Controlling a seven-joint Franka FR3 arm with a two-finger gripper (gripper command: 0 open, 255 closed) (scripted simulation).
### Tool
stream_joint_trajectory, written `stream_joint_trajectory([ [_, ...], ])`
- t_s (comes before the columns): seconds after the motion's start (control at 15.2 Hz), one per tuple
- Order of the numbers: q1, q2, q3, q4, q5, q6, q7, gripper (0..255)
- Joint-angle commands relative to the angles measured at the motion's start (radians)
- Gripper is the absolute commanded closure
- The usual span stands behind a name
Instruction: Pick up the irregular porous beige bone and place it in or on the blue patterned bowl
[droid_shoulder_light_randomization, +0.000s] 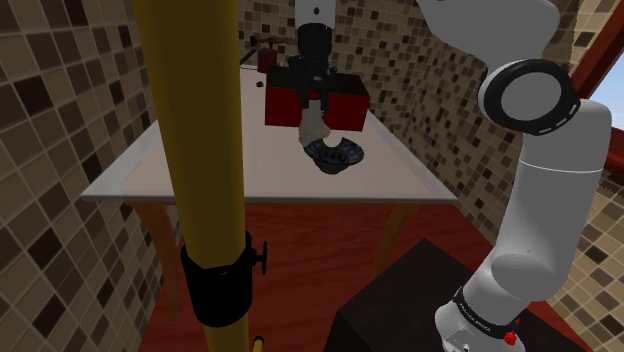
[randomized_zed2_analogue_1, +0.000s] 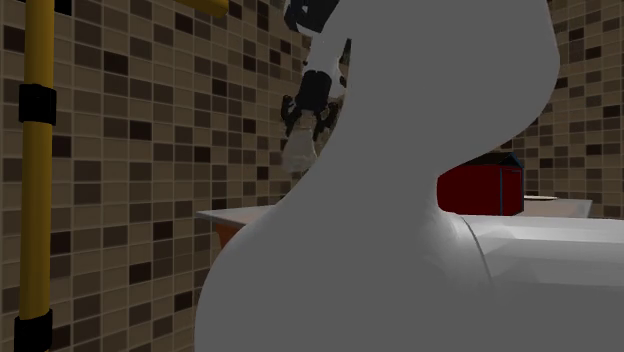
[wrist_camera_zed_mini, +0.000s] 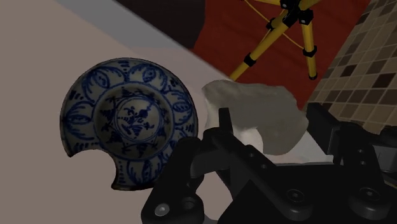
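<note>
The claw (wrist_camera_zed_mini: 270, 130) grips the pale bone (wrist_camera_zed_mini: 251, 102) above the table (wrist_camera_zed_mini: 38, 63), mid-carry, and the blue patterned bowl (wrist_camera_zed_mini: 79, 118) lies below it, seemingly a little aside, so next it should centre, lower and release.

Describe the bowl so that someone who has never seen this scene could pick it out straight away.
Start at the pale table by the tiled wall in the shoulder view. Below the gripper, which clasps a beige bone, sits the bowl. It is round and white with a dark blue painted pattern, unlike the plain red box behind it.
</note>
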Motion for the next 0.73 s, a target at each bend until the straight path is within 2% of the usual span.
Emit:
stream_joint_trajectory([
  [0.0, -0.033, -0.021, -0.014, -0.011, 0.0, -0.021, -0.044, 255],
  [0.59, -0.161, -0.017, -0.081, 0.078, -0.04, -0.148, -0.236, 255],
  [0.66, -0.165, -0.032, -0.082, 0.04, -0.038, -0.126, -0.243, 255],
])
